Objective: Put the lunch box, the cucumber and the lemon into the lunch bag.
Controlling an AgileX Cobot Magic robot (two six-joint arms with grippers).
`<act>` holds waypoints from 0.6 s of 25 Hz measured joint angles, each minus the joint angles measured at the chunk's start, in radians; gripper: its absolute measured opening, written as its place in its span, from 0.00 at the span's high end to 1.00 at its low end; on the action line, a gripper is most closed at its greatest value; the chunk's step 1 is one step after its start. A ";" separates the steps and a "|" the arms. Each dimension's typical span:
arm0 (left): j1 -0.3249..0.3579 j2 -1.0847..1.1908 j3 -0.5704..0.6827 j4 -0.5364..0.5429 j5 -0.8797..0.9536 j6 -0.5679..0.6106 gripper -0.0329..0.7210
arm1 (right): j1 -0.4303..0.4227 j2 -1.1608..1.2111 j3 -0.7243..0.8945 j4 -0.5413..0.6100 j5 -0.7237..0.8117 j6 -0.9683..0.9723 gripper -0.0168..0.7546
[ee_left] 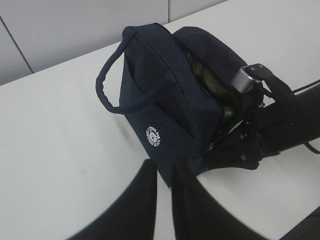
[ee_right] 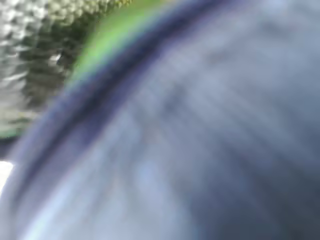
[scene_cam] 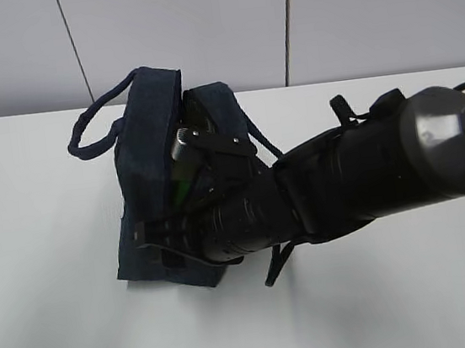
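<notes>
Two grippers, two different stories. Right gripper (scene_cam: 186, 198) is buried in the mouth of the lunch bag (ee_left: 165, 115); its fingertips are hidden by the fabric, so the pictures alone don't show the grip, but the jaws stand partly open, roughly midway, which fits either a hold on something cucumber-thick or a release in progress, and I can't tell which. Just at those jaws a strip of bright green shows in the opening, which I take for the cucumber (ee_left: 227, 113); whether it's clamped or merely touching is not visible. Right wrist view is smeared: navy cloth fills it, green edge and a mesh-like lining above. Left gripper (ee_left: 165, 210) hangs back from the bag, fingers nearly together with a thin gap, holding nothing, touching nothing, well clear of the near bag corner. Bag sits upright on the white table (scene_cam: 46, 248), one loop handle (ee_left: 107, 85) sticking out on the side away from the right arm. Lunch box and lemon not visible anywhere; possibly already inside, can't confirm. My read: cucumber placement step, at or near the drop. Next move calls for closing the right gripper, then drawing straight back out of the opening without snagging the rim, zipper or handle and without tipping the bag.
</notes>
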 joint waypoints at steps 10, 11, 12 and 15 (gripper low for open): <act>0.000 0.000 0.000 0.000 0.006 0.000 0.89 | 0.000 0.072 -0.056 0.000 -0.009 0.005 0.44; 0.000 0.000 0.000 0.000 0.008 0.000 0.89 | 0.000 0.077 -0.059 0.000 -0.013 0.007 0.46; 0.000 0.000 0.000 0.000 0.009 0.000 0.89 | 0.000 0.079 -0.059 0.000 -0.015 0.007 0.49; 0.000 0.000 0.000 0.000 0.014 0.000 0.89 | 0.000 0.078 -0.059 0.000 -0.024 0.011 0.61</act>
